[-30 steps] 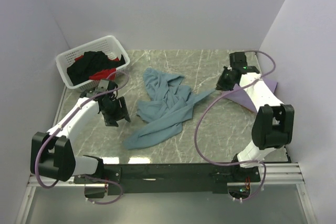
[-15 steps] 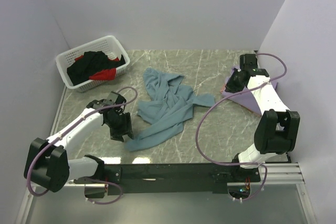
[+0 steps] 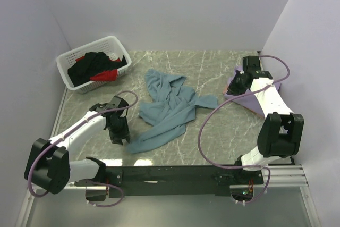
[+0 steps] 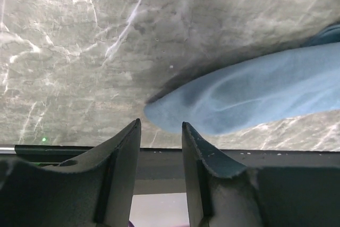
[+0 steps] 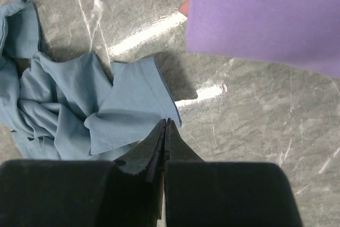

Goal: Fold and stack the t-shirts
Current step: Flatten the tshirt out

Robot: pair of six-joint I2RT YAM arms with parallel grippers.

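Left wrist view: left gripper (image 4: 161, 131) parted, empty, just beside teal t-shirt (image 4: 249, 99) tip; right gripper (image 5: 164, 126) pinched closed on nothing, near lavender t-shirt (image 5: 255, 19).

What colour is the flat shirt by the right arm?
Plain lavender purple. The shirt shows best in the right wrist view.

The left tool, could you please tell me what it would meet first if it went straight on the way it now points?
Most likely the end of the teal t-shirt, lying just ahead of the open left tool; depth is unclear, so it may reach bare table instead.
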